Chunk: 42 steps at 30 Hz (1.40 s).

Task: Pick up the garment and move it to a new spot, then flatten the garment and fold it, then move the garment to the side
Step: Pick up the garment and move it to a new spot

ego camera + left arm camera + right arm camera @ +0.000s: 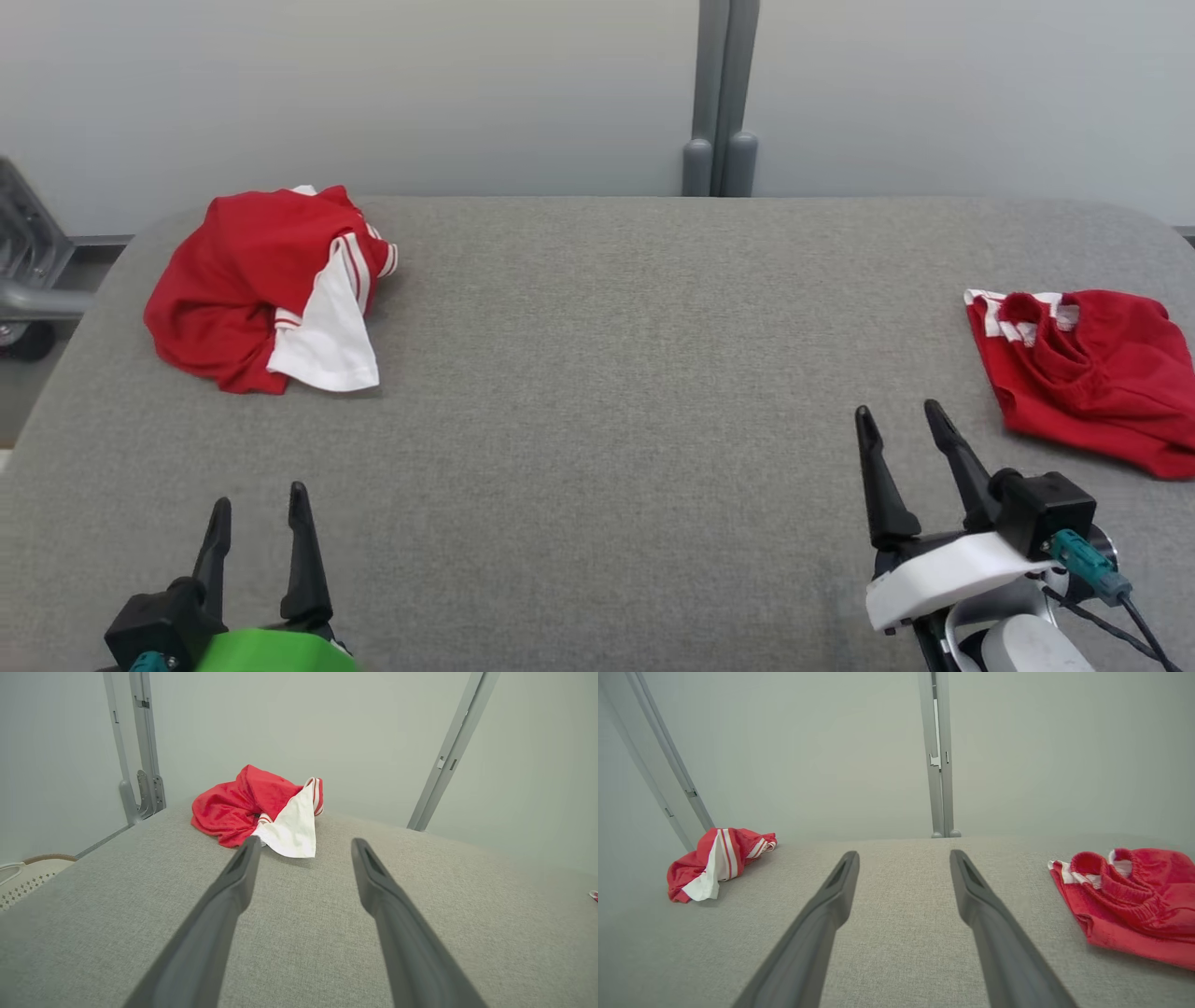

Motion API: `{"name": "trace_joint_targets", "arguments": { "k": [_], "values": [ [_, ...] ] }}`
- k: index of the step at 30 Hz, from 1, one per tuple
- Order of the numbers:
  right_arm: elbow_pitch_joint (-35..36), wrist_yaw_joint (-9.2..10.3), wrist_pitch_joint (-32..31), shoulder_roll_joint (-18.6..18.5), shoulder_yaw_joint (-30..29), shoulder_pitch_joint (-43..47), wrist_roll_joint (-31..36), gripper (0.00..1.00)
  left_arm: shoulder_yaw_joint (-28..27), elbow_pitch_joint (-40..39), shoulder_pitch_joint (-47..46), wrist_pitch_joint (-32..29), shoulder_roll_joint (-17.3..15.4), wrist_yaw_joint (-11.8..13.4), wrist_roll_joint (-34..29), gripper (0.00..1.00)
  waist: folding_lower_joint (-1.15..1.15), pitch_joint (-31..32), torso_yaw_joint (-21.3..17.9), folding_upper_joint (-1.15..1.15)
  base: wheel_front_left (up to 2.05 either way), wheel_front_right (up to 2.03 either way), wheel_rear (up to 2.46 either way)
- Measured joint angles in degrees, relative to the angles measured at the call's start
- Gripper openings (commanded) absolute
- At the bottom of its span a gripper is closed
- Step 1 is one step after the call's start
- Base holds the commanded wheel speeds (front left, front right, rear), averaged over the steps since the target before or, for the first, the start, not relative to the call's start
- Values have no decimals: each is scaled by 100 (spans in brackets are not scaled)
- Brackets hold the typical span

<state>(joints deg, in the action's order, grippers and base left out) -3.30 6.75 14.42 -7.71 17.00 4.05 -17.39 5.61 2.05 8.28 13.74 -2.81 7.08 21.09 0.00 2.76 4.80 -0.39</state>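
I log left gripper (260,497) at 7 o'clock, right gripper (897,409) at 4, both spread, empty; shirt (233,280) at 10, shorts (1097,378) at 3.

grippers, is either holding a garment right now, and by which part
Nothing is held. The left gripper and right gripper are both open above the grey table, apart from the red and white shirt and the red shorts.

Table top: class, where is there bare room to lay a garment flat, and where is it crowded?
Free: the wide middle of the table between the red-and-white shirt and the red shorts. Crowded: far left corner and right edge.
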Motion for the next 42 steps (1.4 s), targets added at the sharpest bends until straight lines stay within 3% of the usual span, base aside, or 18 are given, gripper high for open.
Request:
{"name": "trace_joint_targets", "arguments": {
  "k": [6,15,21,30,35,40,42],
  "values": [
    [9,-113,-27,44,177,-25,24,100,-194,-86,101,1,0,0,-26,100,0,17,362,0,0,0,0],
    [137,-57,-43,46,-43,-37,24,100,245,-286,125,-52,3,0,-48,100,0,5,1039,0,0,0,0],
    [143,-52,-63,64,-44,-36,57,100,199,-383,102,-90,-1,0,-49,100,0,-85,1330,0,0,0,0],
    [363,-11,-143,-11,-237,-36,236,100,209,-633,-552,-383,-56,-5,-96,100,0,-291,1067,0,0,0,0],
    [567,-9,-226,-146,-374,-149,357,100,375,-673,-1365,-755,-355,-121,-267,100,0,-501,867,0,0,0,0],
    [822,-9,-326,-208,-393,-386,453,100,291,-675,-2623,-1432,-578,-268,-257,100,0,-780,663,0,0,0,0],
    [959,-9,-381,-299,-408,-516,511,100,102,-511,-3317,-2006,-662,-353,110,100,0,-963,519,0,0,0,0]
  ]
}}
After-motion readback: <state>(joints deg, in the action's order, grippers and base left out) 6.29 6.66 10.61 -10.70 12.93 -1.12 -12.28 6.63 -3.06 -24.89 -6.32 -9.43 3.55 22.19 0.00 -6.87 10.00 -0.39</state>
